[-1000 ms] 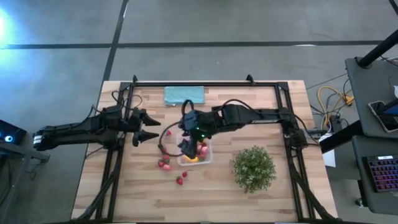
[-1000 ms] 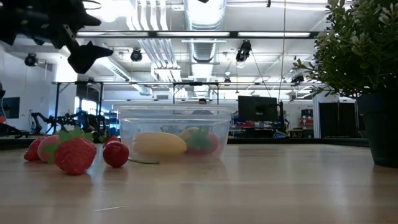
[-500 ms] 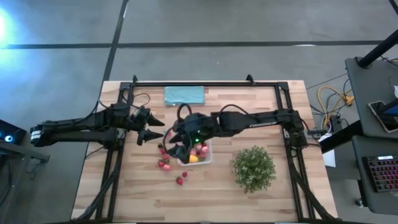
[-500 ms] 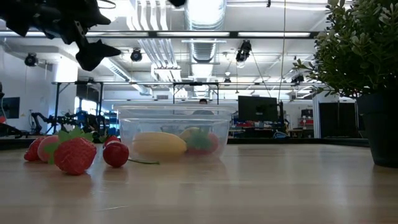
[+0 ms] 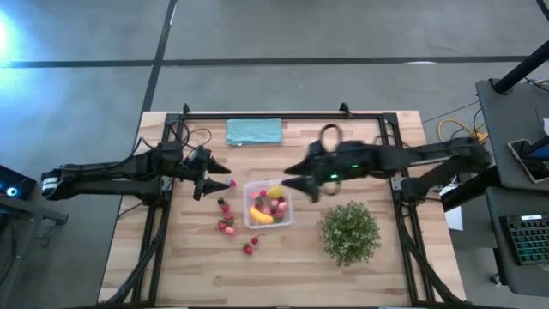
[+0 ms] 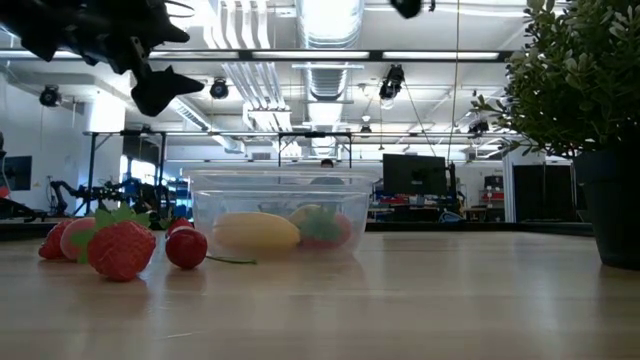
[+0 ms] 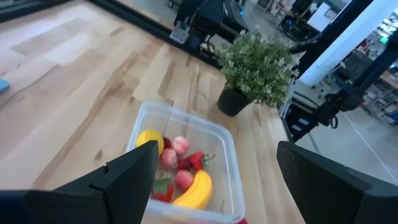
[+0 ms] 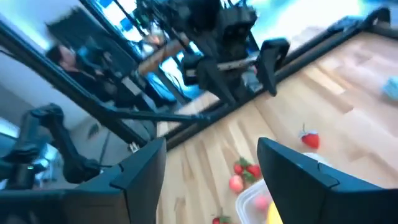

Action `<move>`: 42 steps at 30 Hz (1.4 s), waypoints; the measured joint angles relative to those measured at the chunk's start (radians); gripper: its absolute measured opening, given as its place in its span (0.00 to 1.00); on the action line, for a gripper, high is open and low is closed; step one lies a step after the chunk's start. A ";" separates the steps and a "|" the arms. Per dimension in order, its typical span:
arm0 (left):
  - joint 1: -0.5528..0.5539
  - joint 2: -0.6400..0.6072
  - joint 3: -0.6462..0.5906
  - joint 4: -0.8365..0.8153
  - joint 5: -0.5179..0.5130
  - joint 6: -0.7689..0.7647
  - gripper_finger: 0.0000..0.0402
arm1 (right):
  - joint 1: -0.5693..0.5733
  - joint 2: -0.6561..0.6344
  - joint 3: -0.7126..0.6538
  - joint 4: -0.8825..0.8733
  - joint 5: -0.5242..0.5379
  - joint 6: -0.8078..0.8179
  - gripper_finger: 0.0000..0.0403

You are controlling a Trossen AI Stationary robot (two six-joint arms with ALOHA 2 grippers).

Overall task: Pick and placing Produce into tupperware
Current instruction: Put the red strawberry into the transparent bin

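Observation:
The tupperware [image 5: 268,204], a clear square box, stands mid-table with a banana [image 7: 196,190], a lemon [image 7: 149,138] and strawberries [image 7: 180,163] inside. Loose strawberries [image 5: 226,225] lie on the wood to its left, one more [image 5: 248,249] nearer the front. My left gripper [image 5: 214,184] hovers open just left of the box and above the table; in its wrist view its fingers [image 7: 217,149] frame the box. My right gripper [image 5: 300,184] hangs open in the air to the right of the box, with nothing between its fingers [image 8: 211,155].
A bushy potted plant [image 5: 350,232] stands to the right of the box, below my right arm. A teal cloth [image 5: 255,130] lies at the far edge. A black frame [image 5: 283,113] runs along the table's far and side edges. Bare wood spreads along the near side.
My right gripper has pulled back from over the tupperware toward the table's right edge and tipped from pointing down to nearly level, staying open. My left gripper has crept a little toward the tupperware. The box and fruit have stayed put.

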 joint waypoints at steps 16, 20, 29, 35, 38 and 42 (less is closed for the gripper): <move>0.015 0.311 0.202 0.027 -0.062 0.052 0.78 | -0.075 -0.660 -0.702 0.328 -0.005 -0.142 0.62; 0.026 0.397 0.345 -0.124 -0.129 0.127 0.78 | -0.117 -0.819 -0.795 0.274 -0.002 -0.148 0.62; 0.037 0.555 0.521 -0.623 -0.238 0.310 0.78 | -0.140 -1.087 -0.942 0.233 -0.002 -0.202 0.61; 0.037 0.591 0.490 -0.634 -0.283 0.525 0.78 | -0.140 -1.203 -1.008 0.135 -0.002 -0.209 0.62; 0.037 0.600 0.469 -0.634 -0.370 0.607 0.78 | -0.140 -1.235 -1.026 0.100 -0.002 -0.200 0.62; 0.037 0.604 0.421 -0.623 -0.546 0.661 0.78 | -0.140 -1.254 -1.052 0.082 -0.002 -0.198 0.61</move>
